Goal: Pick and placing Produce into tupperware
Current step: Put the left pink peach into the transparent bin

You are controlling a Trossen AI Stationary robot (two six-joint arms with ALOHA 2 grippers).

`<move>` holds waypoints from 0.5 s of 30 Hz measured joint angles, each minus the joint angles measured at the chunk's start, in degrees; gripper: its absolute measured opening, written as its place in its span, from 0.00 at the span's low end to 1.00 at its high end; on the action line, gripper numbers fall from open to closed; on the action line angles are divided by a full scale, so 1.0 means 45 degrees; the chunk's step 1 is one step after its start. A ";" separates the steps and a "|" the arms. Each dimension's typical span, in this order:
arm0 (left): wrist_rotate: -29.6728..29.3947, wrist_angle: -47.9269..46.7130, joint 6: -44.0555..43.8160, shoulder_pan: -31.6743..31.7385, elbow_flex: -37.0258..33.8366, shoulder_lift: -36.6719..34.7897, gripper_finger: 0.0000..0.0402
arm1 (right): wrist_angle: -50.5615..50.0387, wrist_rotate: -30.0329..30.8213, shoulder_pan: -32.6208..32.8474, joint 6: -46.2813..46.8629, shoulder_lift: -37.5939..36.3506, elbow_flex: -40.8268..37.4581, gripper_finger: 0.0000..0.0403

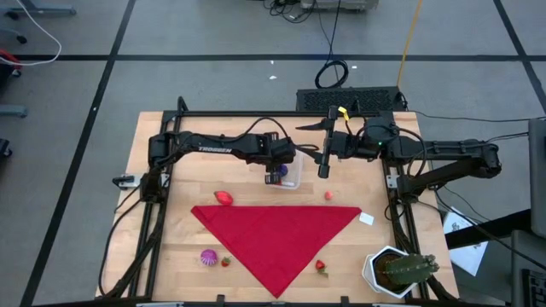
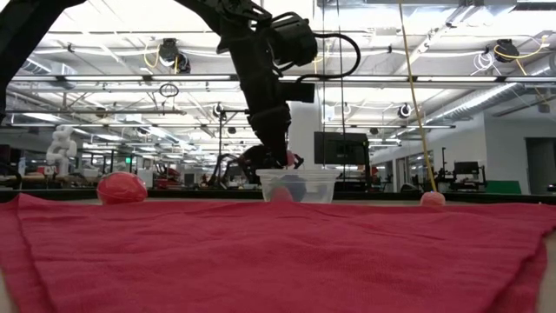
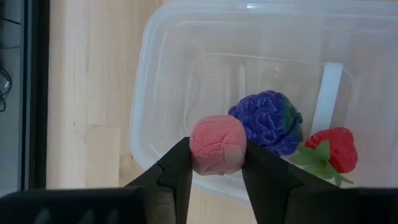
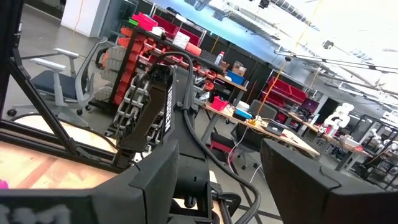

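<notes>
High view: the left gripper [image 1: 275,176] hangs over the tub [image 1: 286,175]; the right gripper [image 1: 324,162] waits beside it, fingers apart and empty.

Left wrist view: fingers clamp a pink fruit [image 3: 217,145] above the tub's rim; next, probably release inside.

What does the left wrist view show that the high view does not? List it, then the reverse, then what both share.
Only the left wrist view: the left tool shut on a pink produce piece over the tupperware, with a purple berry and a strawberry already inside.

Only the high view: the red cloth, the potted cactus, loose produce such as the red piece and the magenta piece, and the right tool, raised beside the tub.

Both: the tupperware and the wooden table.
</notes>
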 joint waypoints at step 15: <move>0.0413 0.0731 -0.1013 0.0010 -0.0010 0.0000 0.31 | 0.0000 0.0000 0.0000 -0.0003 0.0000 0.0000 0.55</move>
